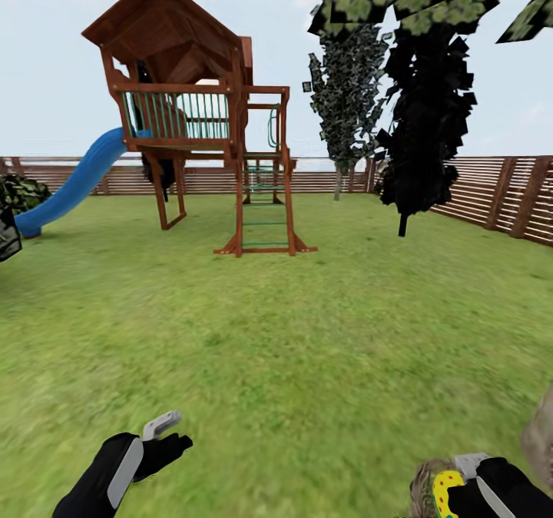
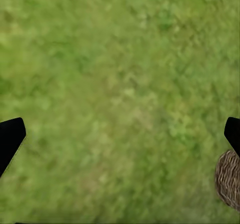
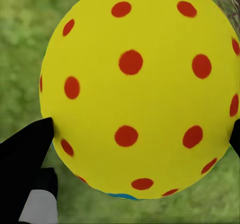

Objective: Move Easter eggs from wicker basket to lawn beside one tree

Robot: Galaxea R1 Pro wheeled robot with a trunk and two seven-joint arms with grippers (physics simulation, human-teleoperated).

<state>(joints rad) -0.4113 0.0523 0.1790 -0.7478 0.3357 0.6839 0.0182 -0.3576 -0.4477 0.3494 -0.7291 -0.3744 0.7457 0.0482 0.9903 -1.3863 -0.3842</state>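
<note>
The lawn (image 1: pixel 292 349) runs wide and green to the fence, with the playhouse (image 1: pixel 192 111) ahead and a pale trunk (image 1: pixel 540 433) at the robot's near right. The wicker basket (image 1: pixel 424 487) sits low beside the right gripper (image 1: pixel 461 491), which is clamped round a yellow, red-spotted Easter egg (image 3: pixel 137 89). That trunk lies just right of the held egg, so the right arm is nearer. The left gripper (image 1: pixel 165 435) hangs wide over grass, holding nothing.

Playhouse (image 1: pixel 200 111) stands far ahead on lawn (image 1: pixel 307 349); basket (image 1: pixel 425 487) seemingly near right.
</note>
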